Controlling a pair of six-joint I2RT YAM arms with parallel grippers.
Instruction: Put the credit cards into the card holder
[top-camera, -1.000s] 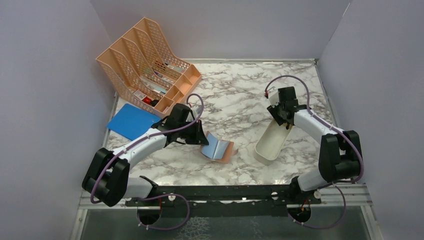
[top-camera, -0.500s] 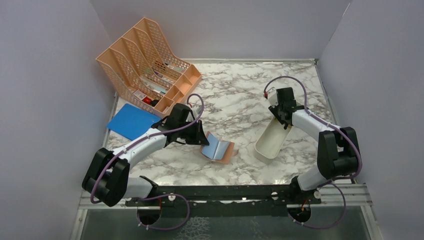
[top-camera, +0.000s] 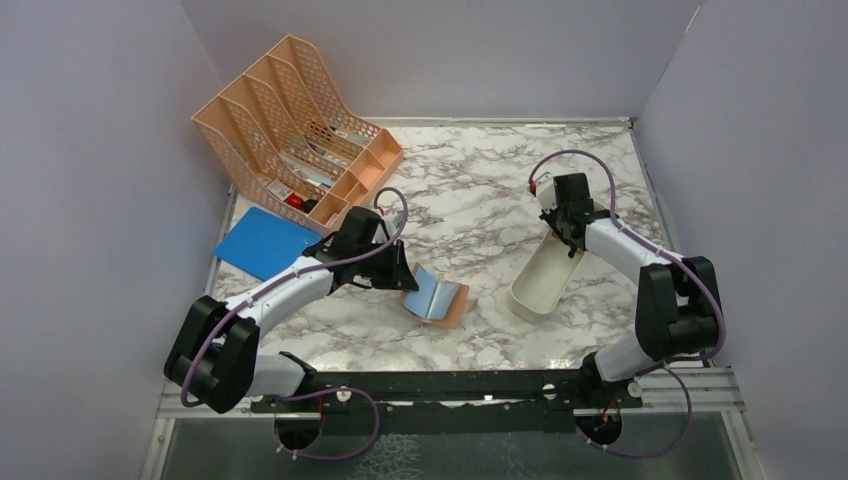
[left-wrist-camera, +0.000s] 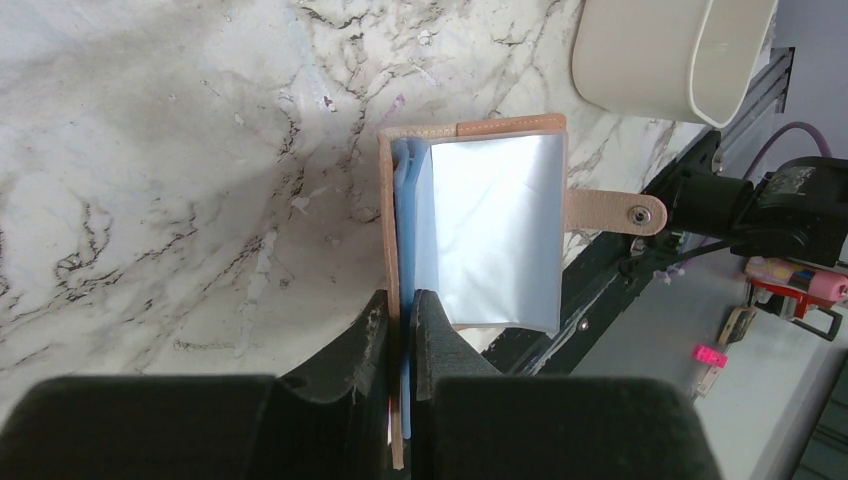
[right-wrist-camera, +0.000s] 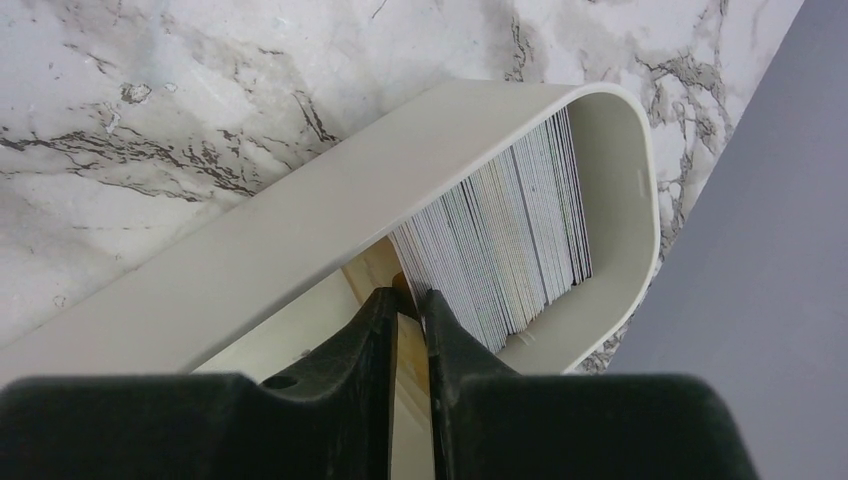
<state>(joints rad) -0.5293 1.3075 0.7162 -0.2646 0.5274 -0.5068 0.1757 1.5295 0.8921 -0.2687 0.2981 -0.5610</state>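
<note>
Right gripper (right-wrist-camera: 408, 300), jaws narrowed, is closing on thin gold card (right-wrist-camera: 410, 350) in smooth white tray (right-wrist-camera: 330, 215); left gripper (left-wrist-camera: 402, 300) clamps pinkish-tan, blue-lined card holder (left-wrist-camera: 490, 230).

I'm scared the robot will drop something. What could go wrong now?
1. The right pincer is closing on one gold card inside the white tray. Lifting might let it slip, or drag neighbours out of the stack of cards right beside it.
2. The left pincer grips the card holder only at one edge. Pushing a card in could shift it or fold it shut.
</note>
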